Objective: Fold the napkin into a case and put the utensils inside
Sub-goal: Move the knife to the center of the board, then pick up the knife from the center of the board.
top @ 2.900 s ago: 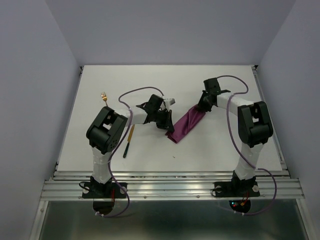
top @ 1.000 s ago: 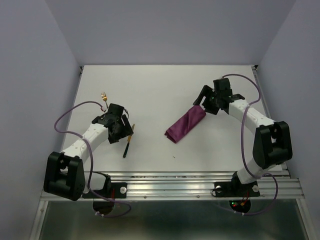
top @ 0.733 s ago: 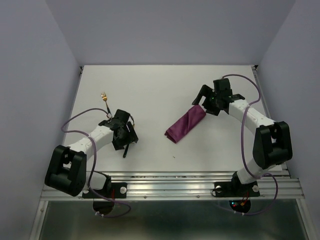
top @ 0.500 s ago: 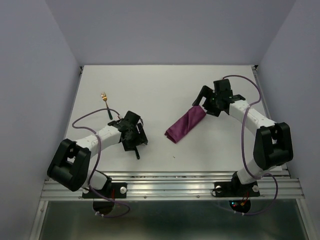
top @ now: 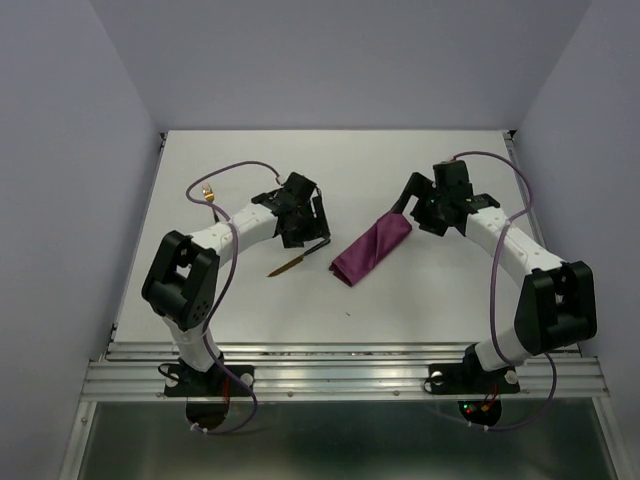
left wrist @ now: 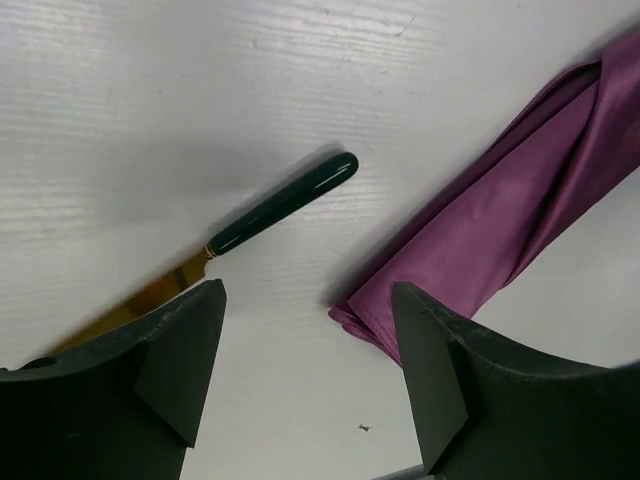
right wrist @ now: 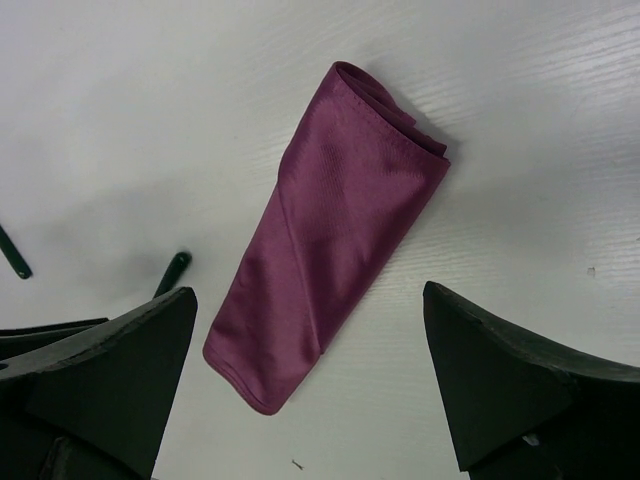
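The napkin (top: 372, 249) lies folded into a narrow plum-purple case, slanting across the middle of the white table (top: 450, 300). The knife (top: 298, 260) rests just left of it, its black handle (left wrist: 285, 199) toward the cloth and its gold blade (left wrist: 150, 294) away. The gold head and part of the dark handle of the fork (top: 208, 192) show at the far left. My left gripper (top: 312, 232) hovers open above the knife handle, holding nothing (left wrist: 310, 340). Above the case's far end my right gripper (top: 415, 205) stands open and empty; the case (right wrist: 330, 240) fills its wrist view, between its fingers (right wrist: 110, 370).
A tiny dark speck (top: 348, 314) lies on the table in front of the case. Grey walls close in the left, right and back. A metal rail (top: 340, 375) runs along the near edge by the arm bases.
My left arm swung from the front left toward the middle. The knife now lies nearer the case, turned from upright to slanted. The right gripper stayed near the case's far end.
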Controlling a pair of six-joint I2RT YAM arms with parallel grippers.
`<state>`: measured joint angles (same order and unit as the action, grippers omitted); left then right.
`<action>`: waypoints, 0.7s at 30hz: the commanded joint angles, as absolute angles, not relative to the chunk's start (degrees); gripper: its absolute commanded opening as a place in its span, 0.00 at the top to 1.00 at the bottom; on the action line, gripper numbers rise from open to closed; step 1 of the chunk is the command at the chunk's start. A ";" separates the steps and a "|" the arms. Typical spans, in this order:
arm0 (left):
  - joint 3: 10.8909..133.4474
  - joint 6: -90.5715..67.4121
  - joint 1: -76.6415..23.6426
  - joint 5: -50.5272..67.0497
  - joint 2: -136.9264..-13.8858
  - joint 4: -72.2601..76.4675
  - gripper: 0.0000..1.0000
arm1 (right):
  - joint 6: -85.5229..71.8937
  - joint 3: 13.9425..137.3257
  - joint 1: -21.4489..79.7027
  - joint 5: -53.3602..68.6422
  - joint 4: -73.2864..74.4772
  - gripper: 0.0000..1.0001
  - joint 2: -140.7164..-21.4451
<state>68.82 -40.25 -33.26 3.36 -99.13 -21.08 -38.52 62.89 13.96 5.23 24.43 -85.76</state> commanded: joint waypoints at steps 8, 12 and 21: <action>72.77 -25.94 -30.15 -1.06 -99.31 -24.09 0.21 | -38.06 62.40 14.41 4.13 25.05 0.00 -84.90; 75.32 -22.24 -30.23 2.18 -104.14 -24.87 0.19 | -38.23 62.58 14.41 4.66 24.52 0.00 -85.60; 76.20 -21.88 -33.57 4.31 -109.07 -23.99 0.33 | -38.32 62.05 14.41 4.48 24.52 0.00 -85.87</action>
